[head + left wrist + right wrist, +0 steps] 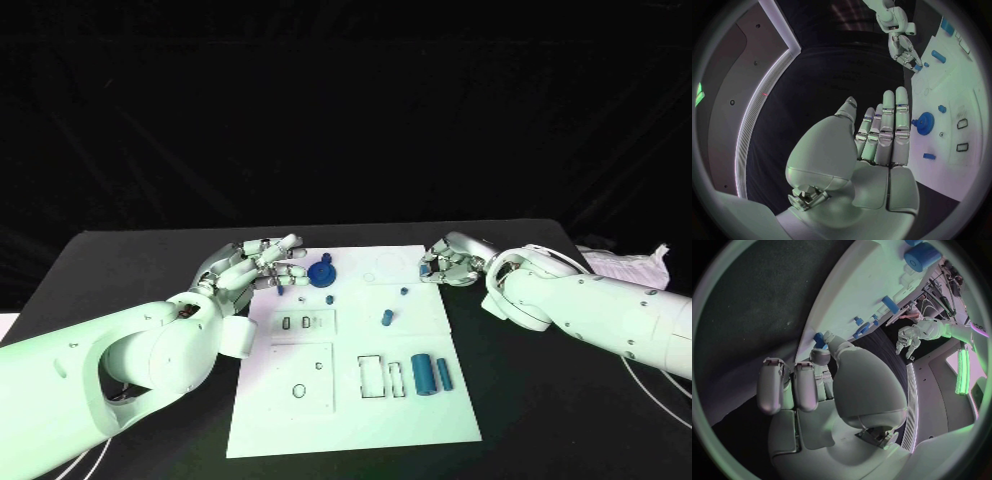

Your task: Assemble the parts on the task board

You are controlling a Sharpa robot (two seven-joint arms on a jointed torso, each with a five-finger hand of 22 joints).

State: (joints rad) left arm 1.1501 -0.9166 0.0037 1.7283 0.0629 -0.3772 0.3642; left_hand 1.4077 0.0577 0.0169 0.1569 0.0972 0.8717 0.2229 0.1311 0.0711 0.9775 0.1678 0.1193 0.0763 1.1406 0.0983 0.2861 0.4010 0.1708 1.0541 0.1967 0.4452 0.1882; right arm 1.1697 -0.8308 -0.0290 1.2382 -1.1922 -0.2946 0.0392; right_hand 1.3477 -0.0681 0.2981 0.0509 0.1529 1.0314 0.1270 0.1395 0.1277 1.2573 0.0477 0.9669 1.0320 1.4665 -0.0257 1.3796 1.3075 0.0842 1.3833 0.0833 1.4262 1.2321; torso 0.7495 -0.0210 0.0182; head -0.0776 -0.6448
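1. Task board point(361, 400), a white plate, lies in the middle of the black counter point(130, 260), between the two arms.
2. Blue parts lie on the board: a gear-like round part point(323, 271) near its far left corner, a small blue piece point(387, 318) in the middle, and a thick cylinder point(423, 372) with a thinner one point(444, 375) just beside it on the right half.
3. Outlined slots point(300, 323) sit on the board's left half, and more outlined slots point(381, 376) lie just left of the cylinders.
4. Left hand point(260, 262) is at the board's far left corner, close to the gear-like part. In the left wrist view its fingers point(887, 125) are stretched out straight and side by side with nothing in them, so the hand is open.
5. Right hand point(450, 262) is at the board's far right edge. In the right wrist view its fingers point(786, 385) are curled in, and a small blue part point(819, 339) shows at the fingertips beside the board's edge; whether it is pinched or merely lies there cannot be told.
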